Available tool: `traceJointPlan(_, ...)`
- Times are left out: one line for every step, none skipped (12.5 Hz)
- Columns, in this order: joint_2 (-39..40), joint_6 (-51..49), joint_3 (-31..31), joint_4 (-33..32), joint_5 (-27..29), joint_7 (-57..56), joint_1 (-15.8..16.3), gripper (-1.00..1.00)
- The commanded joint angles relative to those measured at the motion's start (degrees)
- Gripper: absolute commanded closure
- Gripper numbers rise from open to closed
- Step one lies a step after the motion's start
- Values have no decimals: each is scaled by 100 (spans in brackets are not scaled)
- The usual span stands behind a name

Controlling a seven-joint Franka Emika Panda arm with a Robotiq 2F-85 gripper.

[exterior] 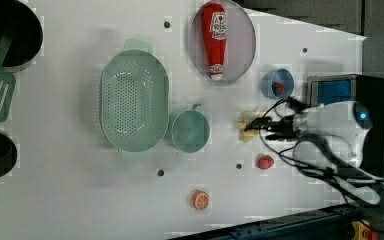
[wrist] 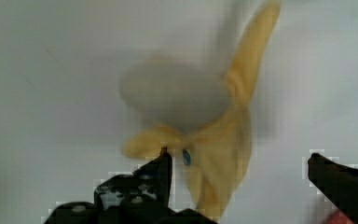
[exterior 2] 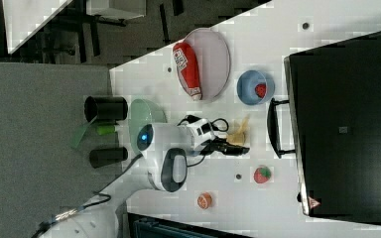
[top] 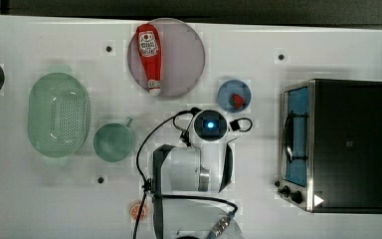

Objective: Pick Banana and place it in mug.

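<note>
The white tabletop (top: 40, 199) carries, from largest down, a black toaster oven with a steel front (top: 338, 144), an oval perforated pale-green colander (top: 58, 114), a round grey plate (top: 184, 59) bearing a red ketchup bottle (top: 149, 57), the small round pale-green translucent mug with a side handle (top: 113, 142), a small blue bowl (top: 229, 92) and a round orange slice (exterior: 200, 200). The white robot arm's black gripper (wrist: 237, 175) hangs over the small pale-yellow peeled toy banana (wrist: 223, 149), which lies on the table between the mug and the oven, apart from the mug. The wrist view shows the fingers (wrist: 161, 175) spread wide, one at the banana's splayed peel, the other well clear, nothing gripped. My guess at the risk: the peel flaps are thin and spread, so closing on a flap alone could let the fruit twist or slip out in the lift, and the mug mouth is barely wider than the banana, so a skewed hold may catch the rim. The left view shows the banana (exterior: 247, 129) and a red strawberry (exterior: 265, 162) on the table; in the top view the arm covers both.
</note>
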Motion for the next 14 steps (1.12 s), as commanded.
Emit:
traceJointPlan(-9,391,157,44,54,-206,-13,-100)
traceJointPlan(53,429,162,41,55,-207,-13,-95)
traceJointPlan(80,528,163,44,55,-207,-14,-74)
traceJointPlan(81,721,164,44,55,-206,-14,-32)
traceJointPlan(82,742,163,0,55,-208,-17,-13)
traceJointPlan(81,769,166,-11,55,-207,-17,9)
traceJointPlan(76,781,169,-3,55,-207,-17,30)
traceJointPlan(-34,775,168,-2,55,-206,-21,37)
traceJointPlan(-174,762,168,0,55,-206,-24,37)
traceJointPlan(-373,725,167,3,55,-206,-26,37)
traceJointPlan(-657,552,166,21,55,-205,-28,37)
traceJointPlan(-955,228,167,78,55,-206,-27,37)
traceJointPlan(-1379,-455,168,233,55,-205,-26,37)
traceJointPlan(-1697,-1111,171,407,54,-206,-23,37)
